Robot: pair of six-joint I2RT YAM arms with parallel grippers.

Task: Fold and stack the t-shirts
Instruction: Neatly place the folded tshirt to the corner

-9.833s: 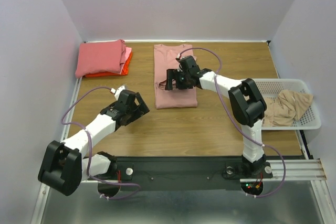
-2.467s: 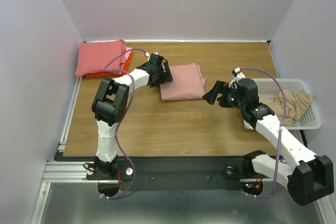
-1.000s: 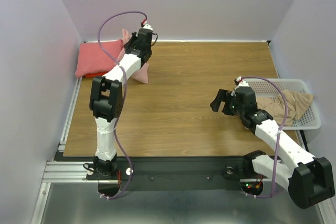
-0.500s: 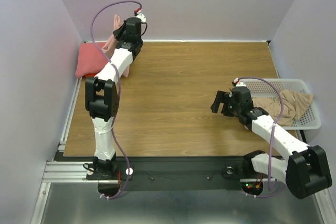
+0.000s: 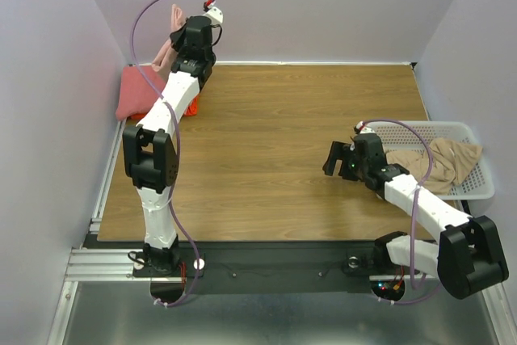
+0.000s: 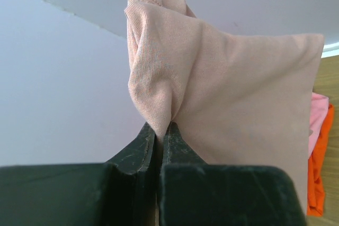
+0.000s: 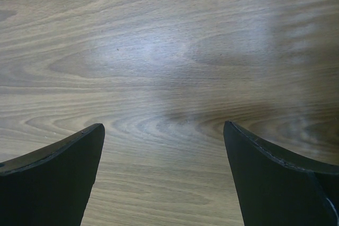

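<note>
Dusty-pink t-shirt [image 6: 228, 93]: up in the air, off the wood, gripped by one gathered fold. It fans out above and to the right of the fingertips.
Long axis: runs up and away from the jaws. There is a crumpled crest at the top and a straight edge far out to the right.
Left gripper [image 6: 161, 126]: fingers pressed together on that fold, cloth squeezed in the thin seam between them.
Room at the left fingers: tight! The back wall [image 5: 307, 6] stands just behind the cloth and the side wall [image 5: 48, 78] is close by. The table [image 5: 283, 127] edge lies underneath.
Stack: the coral-red t-shirt [image 5: 136, 93] lies on top, below the left fingers. The pink t-shirt [image 6: 316, 114] and orange t-shirt [image 6: 318, 183] show as edges low to the right of the tips.
Right gripper [image 7: 164, 130]: fingers spread wide, with only bare wood grain between them.
Room at the right fingers: plenty, with open tabletop ahead and to both sides.
Behind the right fingers: the white mesh basket [image 5: 478, 193] holds the tan t-shirt [image 5: 444, 163], crumpled in a heap.
</note>
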